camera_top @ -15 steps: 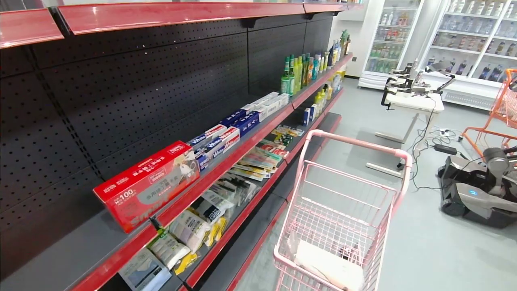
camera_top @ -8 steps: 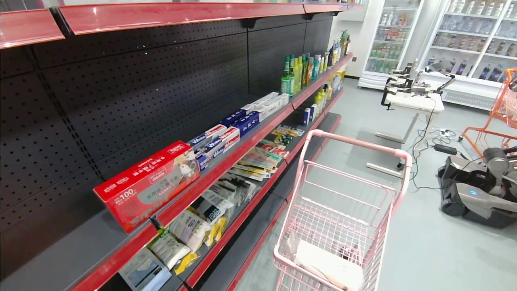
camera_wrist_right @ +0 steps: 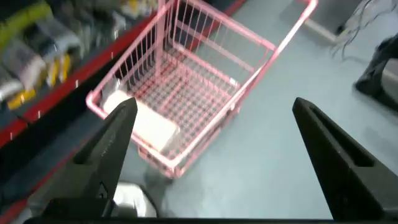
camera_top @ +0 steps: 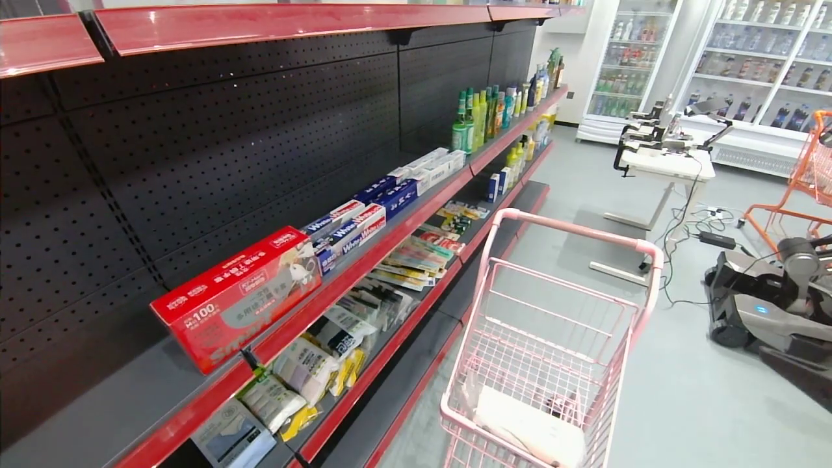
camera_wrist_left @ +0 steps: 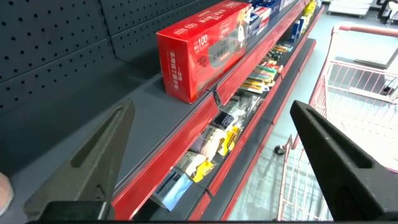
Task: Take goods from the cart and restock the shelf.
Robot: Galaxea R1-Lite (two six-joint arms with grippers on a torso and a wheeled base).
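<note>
- Left gripper (camera_wrist_left: 211,171) gapes empty, facing the shelf (camera_wrist_left: 143,118); right gripper (camera_wrist_right: 217,165) gapes empty to the right of the pink cart (camera_wrist_right: 211,87).
- A white pack (camera_top: 530,426) lies in the cart, lower centre of the head view.
- Pickup seems not yet begun; next, lower and grasp it.

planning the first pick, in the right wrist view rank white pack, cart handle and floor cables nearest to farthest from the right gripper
From the right gripper, fingers open:
1. white pack, lying in the near end of the cart.
2. cart handle, at the far end.
3. floor cables, on the floor past the handle.
</note>
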